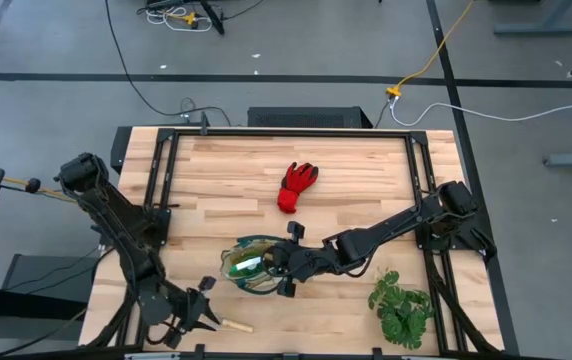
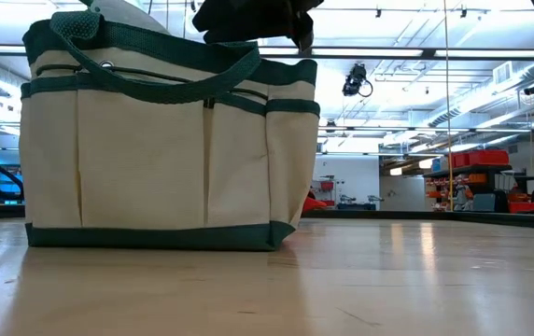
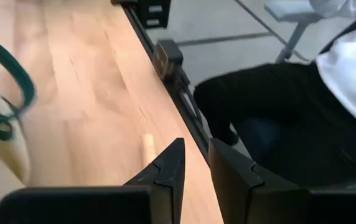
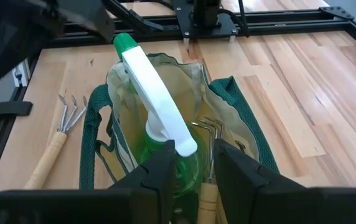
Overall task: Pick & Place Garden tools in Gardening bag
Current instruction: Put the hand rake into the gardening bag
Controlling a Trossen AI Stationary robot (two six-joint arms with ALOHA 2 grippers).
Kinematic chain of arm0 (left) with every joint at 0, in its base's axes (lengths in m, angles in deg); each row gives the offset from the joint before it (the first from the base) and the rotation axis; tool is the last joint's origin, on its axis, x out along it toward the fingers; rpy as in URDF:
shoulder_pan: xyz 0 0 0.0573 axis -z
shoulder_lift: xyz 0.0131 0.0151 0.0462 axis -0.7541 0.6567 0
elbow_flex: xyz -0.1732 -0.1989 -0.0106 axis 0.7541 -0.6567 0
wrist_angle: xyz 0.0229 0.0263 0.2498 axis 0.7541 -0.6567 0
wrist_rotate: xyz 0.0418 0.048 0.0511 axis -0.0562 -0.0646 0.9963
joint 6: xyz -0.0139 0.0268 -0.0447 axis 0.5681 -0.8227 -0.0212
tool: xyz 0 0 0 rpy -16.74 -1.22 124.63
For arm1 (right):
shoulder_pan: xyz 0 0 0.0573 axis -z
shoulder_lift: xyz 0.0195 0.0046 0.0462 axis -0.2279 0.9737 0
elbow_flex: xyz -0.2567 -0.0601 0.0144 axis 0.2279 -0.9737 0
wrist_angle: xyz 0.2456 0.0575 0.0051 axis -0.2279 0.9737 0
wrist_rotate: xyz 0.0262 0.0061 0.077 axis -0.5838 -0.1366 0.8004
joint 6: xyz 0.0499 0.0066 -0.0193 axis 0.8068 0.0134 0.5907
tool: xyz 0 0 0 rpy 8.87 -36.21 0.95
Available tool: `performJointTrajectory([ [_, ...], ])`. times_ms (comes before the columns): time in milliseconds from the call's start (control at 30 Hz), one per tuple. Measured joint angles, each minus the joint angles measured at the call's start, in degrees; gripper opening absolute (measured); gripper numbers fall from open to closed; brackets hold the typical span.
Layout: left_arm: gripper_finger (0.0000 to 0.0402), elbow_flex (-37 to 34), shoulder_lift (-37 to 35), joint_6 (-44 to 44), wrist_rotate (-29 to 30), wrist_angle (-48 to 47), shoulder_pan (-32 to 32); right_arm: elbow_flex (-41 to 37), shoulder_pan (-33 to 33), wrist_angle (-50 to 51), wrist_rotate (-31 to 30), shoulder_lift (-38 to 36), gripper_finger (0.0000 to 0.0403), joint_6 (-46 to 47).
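Over the table, high view: right gripper [image 1: 278, 268] is hanging at the rim of the small cream canvas gardening bag with dark green trim [image 1: 238, 248], near the front edge; soft red glove [image 1: 297, 185] is lying well apart, mid-table; left gripper [image 1: 198, 312] is moving at the front-left, its tips just beside a wooden-handled metal rake [image 1: 228, 323].
Low view: bag [image 2: 155, 149] is standing upright, cloth walls sagging; dark arm parts are showing above its mouth.
Left wrist view: left fingers [image 3: 165, 171] are standing slightly parted, grasping nothing; a person in dark trousers is sitting beyond the table edge.
Right wrist view: right gripper [image 4: 193, 167] is part open, holding nothing; the small green plastic spray bottle with white nozzle [image 4: 156, 112], long axis pointing away from the claw, is standing in the open bag; a second rake [image 4: 208, 174] is already inside.
Judgement: the bottle is already in the bag; the right gripper has nothing to release.
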Motion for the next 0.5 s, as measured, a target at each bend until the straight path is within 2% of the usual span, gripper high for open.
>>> performJointTrajectory([
  [233,0.008,1.11,4.72,3.6,-0.22,-1.72,-0.22,0.0,0.0,-0.04,0.0,0.0,0.0112,0.0],
  [500,0.008,11.31,11.89,6.53,-3.46,-14.15,-0.81,0.0,0.02,-0.3,-0.01,0.0,0.0112,0.0],
])
